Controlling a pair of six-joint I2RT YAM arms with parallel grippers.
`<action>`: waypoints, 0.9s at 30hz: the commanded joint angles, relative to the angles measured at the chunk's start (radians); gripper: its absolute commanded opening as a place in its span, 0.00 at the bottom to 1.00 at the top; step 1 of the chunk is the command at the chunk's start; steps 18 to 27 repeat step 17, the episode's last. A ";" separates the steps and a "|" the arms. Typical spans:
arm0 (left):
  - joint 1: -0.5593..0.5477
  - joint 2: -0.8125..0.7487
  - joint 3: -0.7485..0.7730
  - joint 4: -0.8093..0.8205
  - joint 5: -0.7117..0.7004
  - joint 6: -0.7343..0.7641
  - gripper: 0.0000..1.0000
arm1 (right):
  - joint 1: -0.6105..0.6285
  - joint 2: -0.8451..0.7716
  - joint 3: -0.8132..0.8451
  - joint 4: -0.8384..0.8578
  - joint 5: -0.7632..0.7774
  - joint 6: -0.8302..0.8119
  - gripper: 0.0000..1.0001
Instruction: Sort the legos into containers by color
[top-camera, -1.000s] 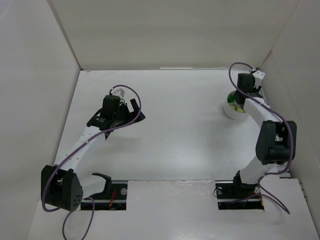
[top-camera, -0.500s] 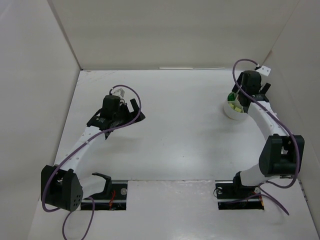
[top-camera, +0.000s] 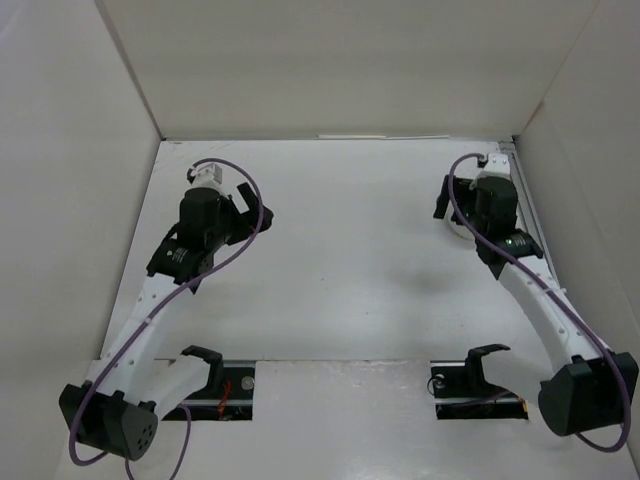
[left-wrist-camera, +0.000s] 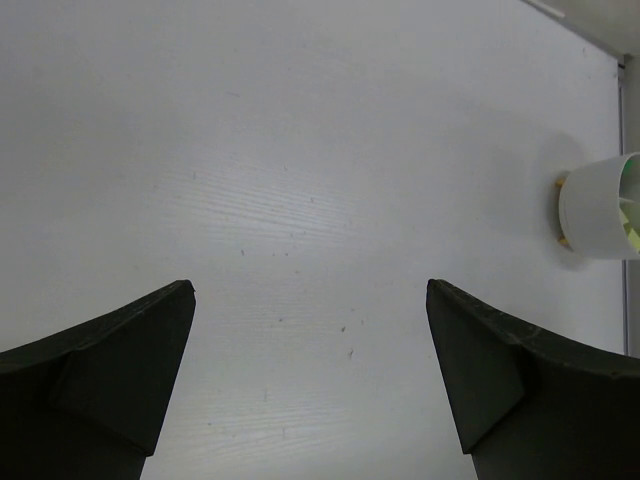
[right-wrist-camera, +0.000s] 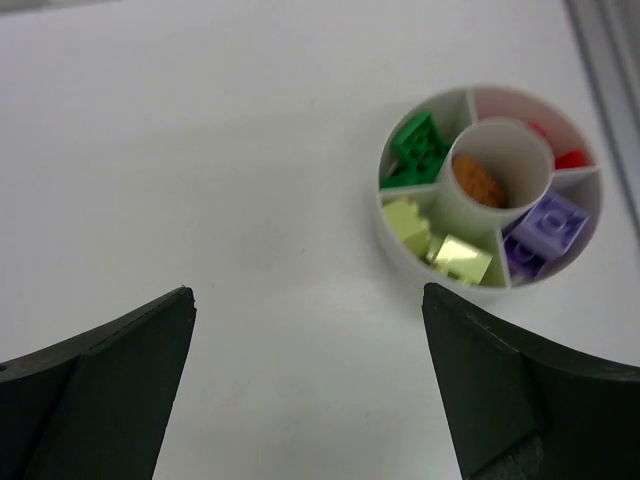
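The white dish (right-wrist-camera: 398, 240) keeps legos (right-wrist-camera: 548, 222) sorted: green, yellow-green, purple, red wedges, orange-brown centre. My left gripper (left-wrist-camera: 308, 290) and right gripper (right-wrist-camera: 306, 292) gape empty.

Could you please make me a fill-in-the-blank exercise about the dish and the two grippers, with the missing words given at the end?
1. The centre cup of the dish holds a lego of the colour ____.
2. The purple legos lie in the compartment between the red legos and the ____ ones.
3. The left gripper and the right gripper are both ____, with nothing between their fingers.
Missing words: orange-brown; pale yellow-green; open.
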 joint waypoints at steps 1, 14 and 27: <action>0.004 -0.079 0.042 -0.043 -0.089 -0.014 1.00 | 0.027 -0.101 -0.115 -0.036 -0.132 0.011 1.00; 0.004 -0.251 -0.052 -0.164 -0.108 -0.093 1.00 | 0.083 -0.442 -0.413 -0.097 -0.171 0.020 1.00; 0.004 -0.275 -0.061 -0.164 -0.108 -0.094 1.00 | 0.083 -0.451 -0.413 -0.106 -0.171 0.020 1.00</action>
